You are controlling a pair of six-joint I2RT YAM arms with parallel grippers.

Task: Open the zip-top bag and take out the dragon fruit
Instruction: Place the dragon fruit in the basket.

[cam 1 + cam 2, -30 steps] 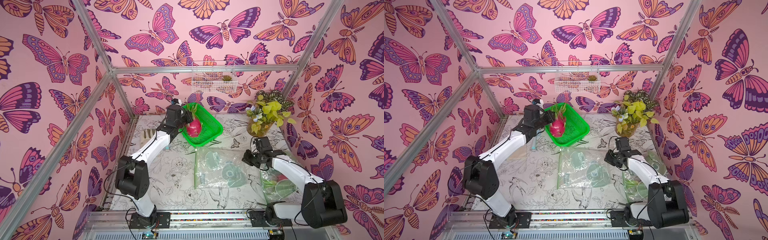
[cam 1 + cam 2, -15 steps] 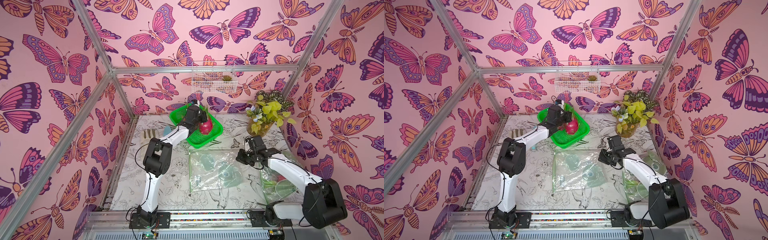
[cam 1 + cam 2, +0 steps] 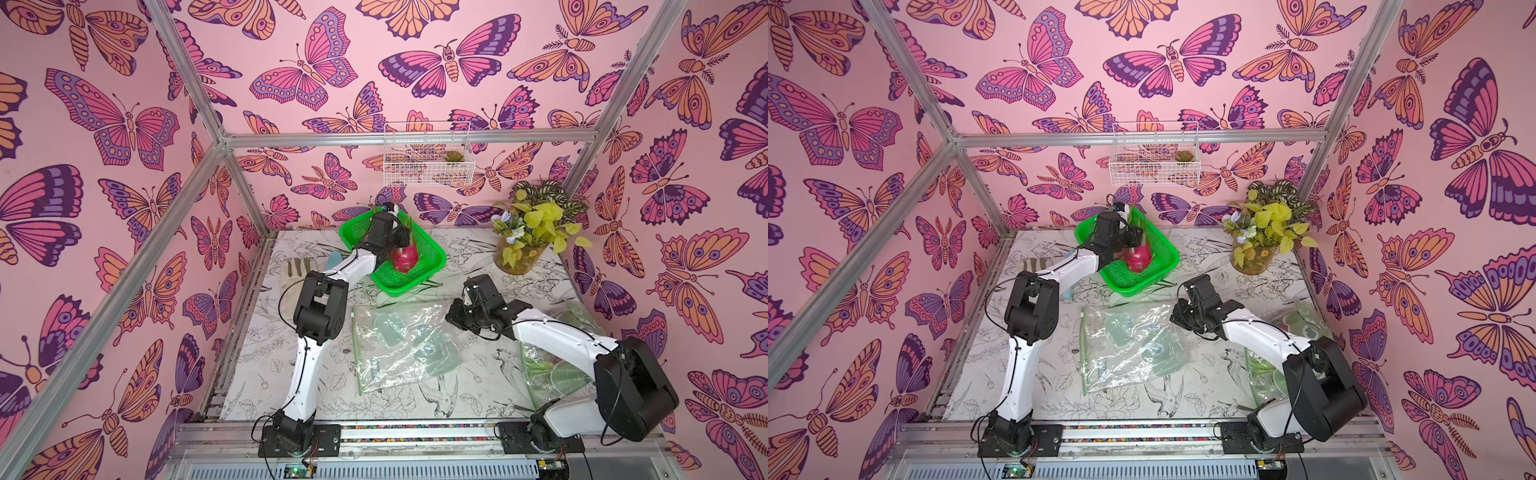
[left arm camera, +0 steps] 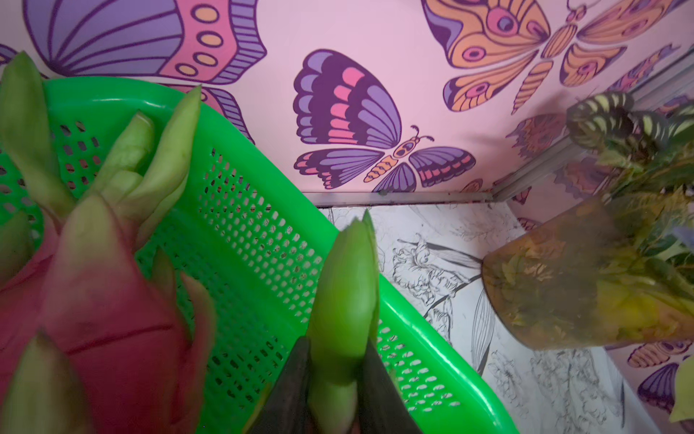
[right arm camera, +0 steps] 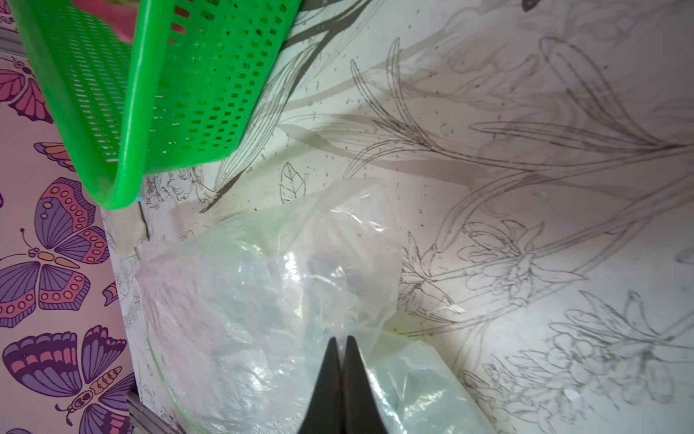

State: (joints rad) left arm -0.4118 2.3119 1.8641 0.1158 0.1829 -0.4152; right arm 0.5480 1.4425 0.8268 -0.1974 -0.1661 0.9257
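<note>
Swung since a second ago: left hand [image 4: 337,342], narrowly pinching one scale of magenta dragon fruit [image 3: 404,258] inside green perforated plastic basket [image 3: 409,283]. Clamped in closed right hand [image 5: 340,344]: clear zip-top bag [image 3: 399,345] on tabletop [image 3: 266,374] near basket.

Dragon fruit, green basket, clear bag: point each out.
dragon fruit [image 3: 405,258], in a top view, pink body
green basket [image 3: 429,250], in a top view, bare mesh
clear bag [image 3: 399,345], in a top view, crumpled middle

Quick update: over the last second my left tool [image 4: 337,342] swung the dragon fruit [image 3: 405,257] further across into the green basket [image 3: 399,286], and the elbow folded up. My right tool [image 5: 341,338] dragged its pinched corner of the zip-top bag [image 3: 399,345] leftward across the table [image 3: 291,374].
</note>
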